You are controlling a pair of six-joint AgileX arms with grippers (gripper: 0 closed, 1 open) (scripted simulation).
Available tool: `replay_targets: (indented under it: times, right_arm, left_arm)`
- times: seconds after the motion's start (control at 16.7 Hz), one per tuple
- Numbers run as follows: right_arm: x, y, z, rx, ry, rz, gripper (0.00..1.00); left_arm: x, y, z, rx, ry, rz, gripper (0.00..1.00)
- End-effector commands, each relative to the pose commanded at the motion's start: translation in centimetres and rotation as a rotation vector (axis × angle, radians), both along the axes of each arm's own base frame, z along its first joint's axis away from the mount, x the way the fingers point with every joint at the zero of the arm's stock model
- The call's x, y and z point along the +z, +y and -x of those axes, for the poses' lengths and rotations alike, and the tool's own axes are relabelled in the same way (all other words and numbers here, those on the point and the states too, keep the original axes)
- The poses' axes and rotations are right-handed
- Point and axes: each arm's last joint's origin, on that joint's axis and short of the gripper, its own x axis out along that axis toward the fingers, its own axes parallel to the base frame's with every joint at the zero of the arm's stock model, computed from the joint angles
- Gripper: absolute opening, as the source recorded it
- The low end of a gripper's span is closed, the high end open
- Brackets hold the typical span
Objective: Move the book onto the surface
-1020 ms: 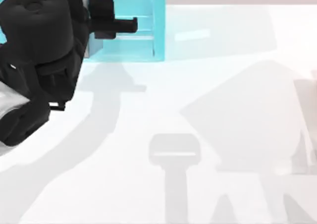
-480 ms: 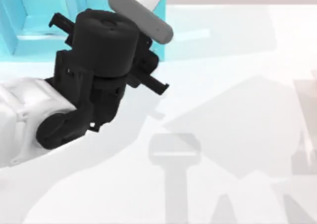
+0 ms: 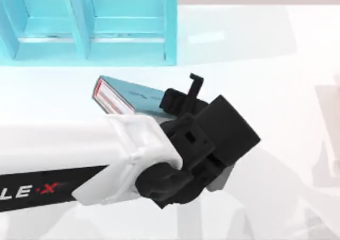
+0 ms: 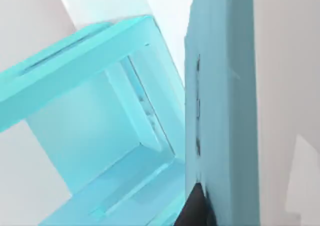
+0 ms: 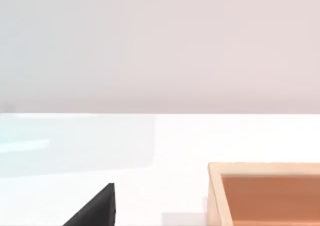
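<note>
The left pincer (image 3: 172, 108) is clamped on the flat teal book (image 3: 127, 95), above the glossy worktop (image 3: 276, 65); open-fronted shelf unit (image 3: 90, 25) at eleven o'clock.

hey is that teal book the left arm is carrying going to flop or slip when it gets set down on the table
The flat teal book with white page edges looks rigid: its cover stays straight, so flopping seems unlikely. The left gripper appears to hold it at one end, tilted, so it may pivot. The glossy white tabletop could let it slide.

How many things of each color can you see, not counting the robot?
Teal: 2, the book and the shelf unit.
White: 1, the tabletop.
Orange-brown: 1, the open box.
Total: 4
</note>
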Motion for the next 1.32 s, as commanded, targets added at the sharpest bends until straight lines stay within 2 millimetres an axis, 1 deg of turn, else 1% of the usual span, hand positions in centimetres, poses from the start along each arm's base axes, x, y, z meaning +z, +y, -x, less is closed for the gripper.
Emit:
replay_targets:
  times: [0.24, 0.48, 0.66, 0.78, 0.96, 1.08, 1.32]
  right_arm:
    - [0.0, 0.0, 0.0, 0.0, 0.0, 0.0, 1.0]
    - [0.0, 0.0, 0.0, 0.0, 0.0, 0.0, 1.0]
    - [0.0, 0.0, 0.0, 0.0, 0.0, 0.0, 1.0]
    - [0.0, 0.0, 0.0, 0.0, 0.0, 0.0, 1.0]
    - [0.0, 0.0, 0.0, 0.0, 0.0, 0.0, 1.0]
    - [0.0, 0.0, 0.0, 0.0, 0.0, 0.0, 1.0]
    - [0.0, 0.0, 0.0, 0.0, 0.0, 0.0, 1.0]
  left_arm:
    - [-2.6, -2.5, 4.4, -0.376, 0.077, -0.682, 0.0]
    - [-4.5, -4.2, 9.0, -0.732, 0.112, -1.337, 0.0]
    - [-5.5, -5.0, 12.1, -0.94, 0.111, -1.777, 0.0]
    - [-5.9, -5.4, 13.9, -1.041, 0.101, -2.03, 0.0]
    - [-6.4, -5.8, 15.9, -1.131, 0.078, -2.316, 0.0]
    - [-6.6, -6.0, 16.7, -1.158, 0.066, -2.428, 0.0]
    - [-6.6, -6.1, 16.9, -1.164, 0.063, -2.456, 0.0]
